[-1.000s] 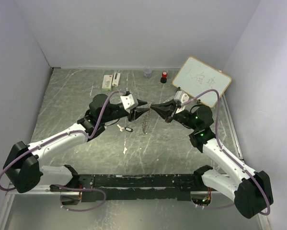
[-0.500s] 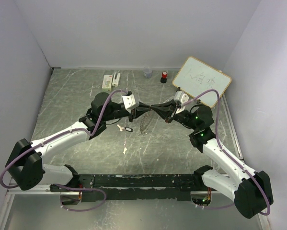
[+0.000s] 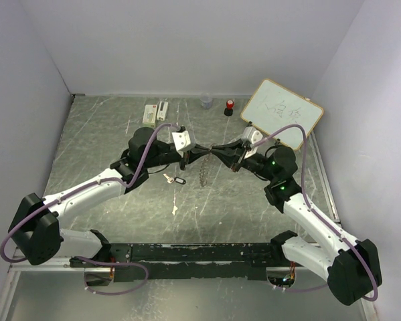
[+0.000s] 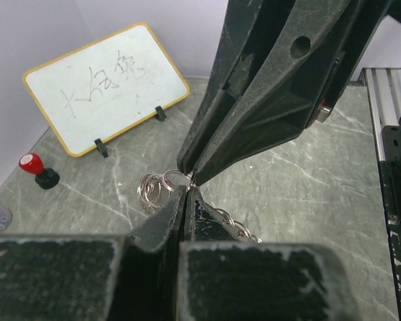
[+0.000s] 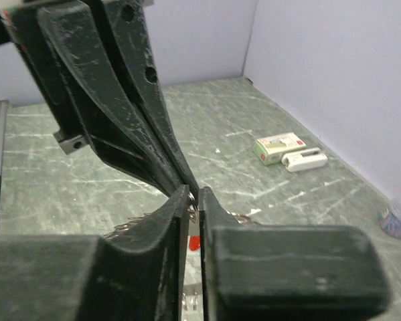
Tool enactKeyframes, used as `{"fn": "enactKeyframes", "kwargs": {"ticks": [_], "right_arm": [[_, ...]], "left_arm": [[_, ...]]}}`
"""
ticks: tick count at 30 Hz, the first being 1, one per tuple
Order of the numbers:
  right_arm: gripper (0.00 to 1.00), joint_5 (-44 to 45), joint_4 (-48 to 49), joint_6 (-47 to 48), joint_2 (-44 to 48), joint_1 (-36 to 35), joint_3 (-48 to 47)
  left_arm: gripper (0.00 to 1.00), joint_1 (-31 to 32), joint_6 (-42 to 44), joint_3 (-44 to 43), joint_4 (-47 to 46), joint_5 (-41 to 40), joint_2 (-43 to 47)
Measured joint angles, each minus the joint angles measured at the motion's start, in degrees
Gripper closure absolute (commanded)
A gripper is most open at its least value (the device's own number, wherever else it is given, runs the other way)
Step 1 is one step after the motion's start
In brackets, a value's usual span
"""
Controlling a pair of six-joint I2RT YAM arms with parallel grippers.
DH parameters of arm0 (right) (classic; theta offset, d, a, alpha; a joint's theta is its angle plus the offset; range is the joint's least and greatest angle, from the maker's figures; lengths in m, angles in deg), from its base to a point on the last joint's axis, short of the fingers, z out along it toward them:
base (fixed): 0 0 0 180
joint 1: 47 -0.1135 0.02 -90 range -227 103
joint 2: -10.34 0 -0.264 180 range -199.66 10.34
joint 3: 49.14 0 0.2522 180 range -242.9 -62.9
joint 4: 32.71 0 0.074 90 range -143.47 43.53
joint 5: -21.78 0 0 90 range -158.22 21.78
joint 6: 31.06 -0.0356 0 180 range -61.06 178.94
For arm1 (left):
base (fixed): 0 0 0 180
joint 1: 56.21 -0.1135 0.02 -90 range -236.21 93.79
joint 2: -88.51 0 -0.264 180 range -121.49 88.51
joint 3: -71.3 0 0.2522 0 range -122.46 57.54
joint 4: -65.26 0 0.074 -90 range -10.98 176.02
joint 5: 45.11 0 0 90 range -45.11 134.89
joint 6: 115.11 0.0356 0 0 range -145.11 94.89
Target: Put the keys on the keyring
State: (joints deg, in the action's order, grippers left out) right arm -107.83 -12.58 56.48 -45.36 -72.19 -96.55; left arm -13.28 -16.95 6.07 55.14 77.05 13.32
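My left gripper (image 3: 199, 152) and right gripper (image 3: 215, 150) meet tip to tip above the table's middle. The keyring (image 3: 202, 171) shows as a chain of linked silver rings hanging below them; its rings also show in the left wrist view (image 4: 153, 188). My left gripper (image 4: 187, 190) is shut on the keyring. My right gripper (image 5: 194, 195) is slightly open, and a red piece shows beyond the gap between its fingers. The black-tagged key (image 3: 177, 179) lies on the table under the left wrist.
A whiteboard (image 3: 282, 114) stands at the back right, with a red-topped black cylinder (image 3: 229, 107) and a clear cup (image 3: 206, 101) to its left. A small box (image 3: 149, 114) and a white case (image 3: 163, 109) lie at the back. A small pale scrap (image 3: 175, 209) lies nearer.
The meeting point of the two grippers has sunk slightly and come a little nearer, and the left wrist has turned a bit. The hanging ring chain has shifted with them.
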Motion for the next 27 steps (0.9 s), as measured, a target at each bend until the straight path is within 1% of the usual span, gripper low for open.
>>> {"fn": "enactKeyframes", "kwargs": {"ticks": [2, 5, 9, 15, 22, 27], "right_arm": [[0.76, 1.42, -2.64, 0.79, 0.26, 0.0, -0.57], [0.73, 4.09, -8.26, 2.89, 1.01, 0.02, -2.95], [0.71, 6.47, -13.79, 5.81, 2.93, 0.0, -5.03], [0.69, 6.62, -19.32, 9.53, 3.37, 0.0, -6.34], [0.69, 5.55, -24.09, 13.51, 2.99, 0.0, -7.61], [0.71, 4.33, -25.79, 15.04, 2.45, 0.0, -7.87]], "left_arm": [[0.93, 0.0, 0.61, -0.92, 2.29, -0.72, 0.0], [0.93, 0.0, 1.92, -3.5, 6.73, -2.14, 0.0], [0.93, 0.0, 4.07, -7.06, 11.3, -3.23, -0.11], [0.93, 0.0, 7.34, -12.07, 17.84, -3.06, -2.12], [0.93, 0.0, 12.44, -18.25, 27.91, 0.24, -6.08], [0.93, 0.0, 15.06, -20.35, 32.7, 2.49, -7.43]]}}
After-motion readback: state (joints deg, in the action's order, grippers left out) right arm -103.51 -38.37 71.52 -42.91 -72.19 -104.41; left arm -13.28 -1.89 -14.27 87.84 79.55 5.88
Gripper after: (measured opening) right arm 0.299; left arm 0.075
